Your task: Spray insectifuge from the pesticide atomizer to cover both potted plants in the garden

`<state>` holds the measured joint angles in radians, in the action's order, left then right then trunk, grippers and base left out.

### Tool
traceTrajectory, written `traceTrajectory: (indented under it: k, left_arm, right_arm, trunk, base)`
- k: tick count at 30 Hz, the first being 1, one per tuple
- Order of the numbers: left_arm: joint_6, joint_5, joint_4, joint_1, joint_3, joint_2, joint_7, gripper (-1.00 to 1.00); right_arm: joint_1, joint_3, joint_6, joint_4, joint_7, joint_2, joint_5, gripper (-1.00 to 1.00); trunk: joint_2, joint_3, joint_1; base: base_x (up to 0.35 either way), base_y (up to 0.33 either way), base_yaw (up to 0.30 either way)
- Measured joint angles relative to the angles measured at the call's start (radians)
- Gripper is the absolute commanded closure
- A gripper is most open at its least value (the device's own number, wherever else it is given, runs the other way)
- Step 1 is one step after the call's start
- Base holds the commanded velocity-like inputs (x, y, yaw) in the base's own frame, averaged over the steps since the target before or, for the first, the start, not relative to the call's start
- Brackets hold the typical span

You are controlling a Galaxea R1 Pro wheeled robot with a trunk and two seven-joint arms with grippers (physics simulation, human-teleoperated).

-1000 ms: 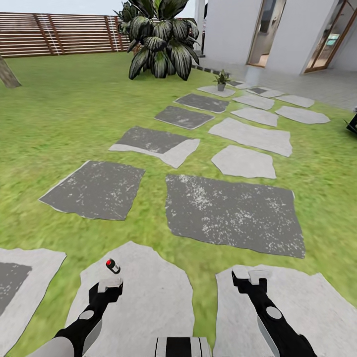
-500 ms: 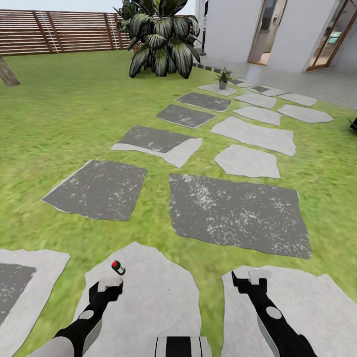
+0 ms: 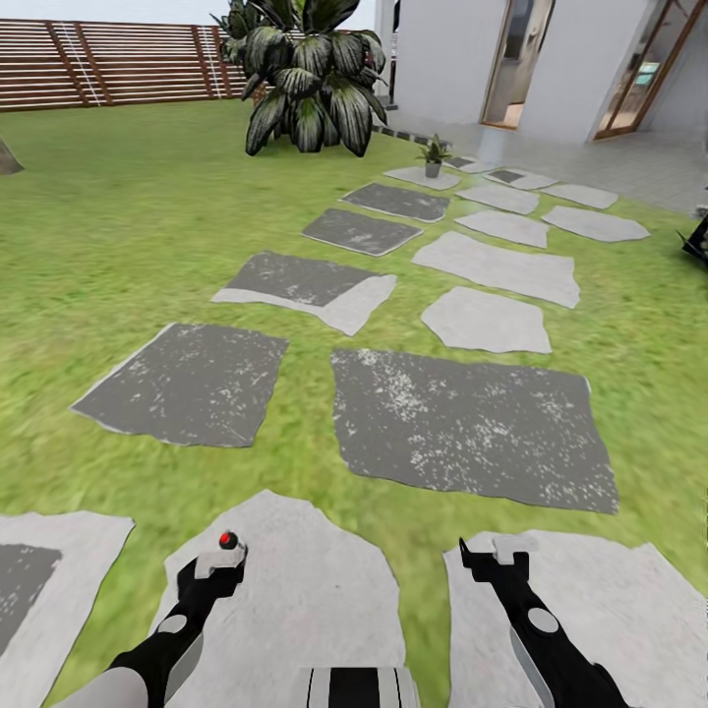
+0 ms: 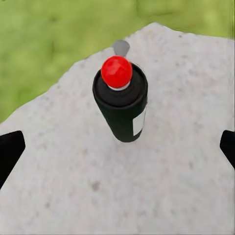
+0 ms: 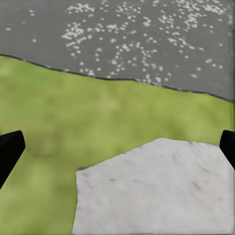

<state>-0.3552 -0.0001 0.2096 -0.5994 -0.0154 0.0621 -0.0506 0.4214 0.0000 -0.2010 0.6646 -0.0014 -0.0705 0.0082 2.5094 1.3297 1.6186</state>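
Note:
The pesticide atomizer (image 4: 121, 100), a black can with a red cap, stands upright on a pale stepping stone (image 3: 295, 590) in the garden. In the head view only its red top (image 3: 228, 540) peeks over my left gripper (image 3: 218, 562). The left wrist view has that gripper (image 4: 117, 149) open, one finger on each side of the can and short of it, touching nothing. My right gripper (image 3: 504, 551) hangs open and empty over the neighbouring pale stone (image 5: 156, 191). A small spiky plant in a grey pot (image 3: 433, 155) stands far off; I cannot tell whether it is one of the potted plants.
Grey and pale stepping stones (image 3: 462, 423) run across the lawn toward a paved terrace and white house (image 3: 551, 59). A large broad-leaved shrub (image 3: 305, 79) stands at the back before a brown slat fence (image 3: 108, 64). A dark object (image 3: 698, 241) sits at the right edge.
The whole view has shifted, so the camera moved. The atomizer now sits closer to my left gripper, its body hidden behind it. Both grippers stay open.

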Motion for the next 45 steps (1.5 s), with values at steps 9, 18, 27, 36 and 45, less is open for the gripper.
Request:
traceTrajectory:
  k: [9,18,27,36,45]
  left_arm:
    - [-0.003,0.0,0.001,0.0,0.0,0.002,0.001,-1.0]
    - [-0.003,-0.001,0.001,0.0,0.0,0.002,0.001,-1.0]
    - [-0.003,-0.001,0.002,0.0,0.0,0.002,0.001,-1.0]
    - [-0.003,-0.001,0.002,0.0,0.0,0.002,0.001,-1.0]
    - [-0.003,-0.001,0.002,0.0,0.0,0.002,0.001,-1.0]
  right_arm:
    - [0.0,0.0,0.0,0.002,0.0,0.0,-0.001,-1.0]
    - [0.0,-0.001,0.001,0.002,0.0,0.0,-0.001,-1.0]
    - [0.0,-0.001,0.001,0.001,0.0,0.0,0.0,-1.0]
    - [0.0,0.0,0.001,0.002,0.0,0.0,0.0,-1.0]
    - [0.0,0.0,0.0,0.001,0.0,0.0,0.0,-1.0]
  trunk:
    - [0.0,0.008,0.001]
    - [0.003,0.054,0.005]
    - [0.004,0.095,0.008]
    - [0.004,0.097,0.008]
    - [0.004,0.097,0.008]
  base:
    - [0.003,0.003,-0.018]
    - [0.0,0.0,0.0]
    - [0.0,0.0,0.0]
    - [0.073,0.0,0.0]
    - [0.07,0.0,0.0]
